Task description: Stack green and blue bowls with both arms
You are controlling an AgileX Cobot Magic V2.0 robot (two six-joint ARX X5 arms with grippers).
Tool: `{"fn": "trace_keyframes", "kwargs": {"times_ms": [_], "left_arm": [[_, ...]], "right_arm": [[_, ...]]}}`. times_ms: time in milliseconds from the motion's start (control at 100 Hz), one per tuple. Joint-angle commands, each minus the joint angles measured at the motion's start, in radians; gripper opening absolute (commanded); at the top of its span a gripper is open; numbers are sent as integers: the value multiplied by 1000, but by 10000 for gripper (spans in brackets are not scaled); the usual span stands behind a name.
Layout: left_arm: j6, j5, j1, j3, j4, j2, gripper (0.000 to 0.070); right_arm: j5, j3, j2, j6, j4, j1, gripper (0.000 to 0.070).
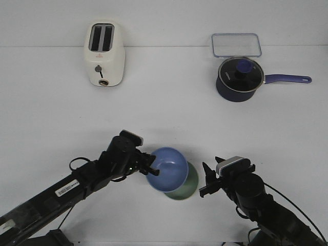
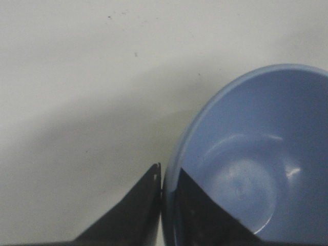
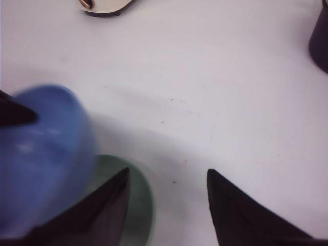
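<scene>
My left gripper (image 1: 152,166) is shut on the near-left rim of the blue bowl (image 1: 168,169) and holds it tilted over the green bowl (image 1: 188,188), which sits on the table and is mostly hidden beneath it. In the left wrist view the two fingers pinch the blue bowl's rim (image 2: 177,169), one inside and one outside. My right gripper (image 1: 206,179) is open and empty just right of the green bowl. The right wrist view shows the blue bowl (image 3: 43,154), blurred, above the green bowl (image 3: 138,205).
A cream toaster (image 1: 104,54) stands at the back left. A dark navy saucepan with a glass lid (image 1: 240,78) and a long handle is at the back right, with a clear rectangular lid (image 1: 236,45) behind it.
</scene>
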Motion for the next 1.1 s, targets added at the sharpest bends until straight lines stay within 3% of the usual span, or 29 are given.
{"fn": "trace_keyframes", "kwargs": {"times_ms": [0,250,400,460,650,850,1040,1090], "left_arm": [[-30,-11,-37,18,33,42,10],[-35,-12,-104,18,68,121,30],[-35,-27,-111,19,78,103,301],[-32,-42,-109,19,77,81,344],[29,-76,-85,19,48,-93,343],[58,-286,-75,-21,-113,-381,343],[43,-350,-74,-230,-116,-620,332],[34,-372,-73,-268,-115,-660,264]], "right_arm": [[2,6,6,-13,13,9,317],[2,6,6,-15,9,9,318],[2,6,6,-15,8,9,320],[2,6,6,-14,8,9,325],[2,6,-1,-18,4,9,431],[0,6,-71,-17,-22,14,429],[0,-6,-133,-26,-36,31,427],[0,-11,-135,-26,-37,32,391]]}}
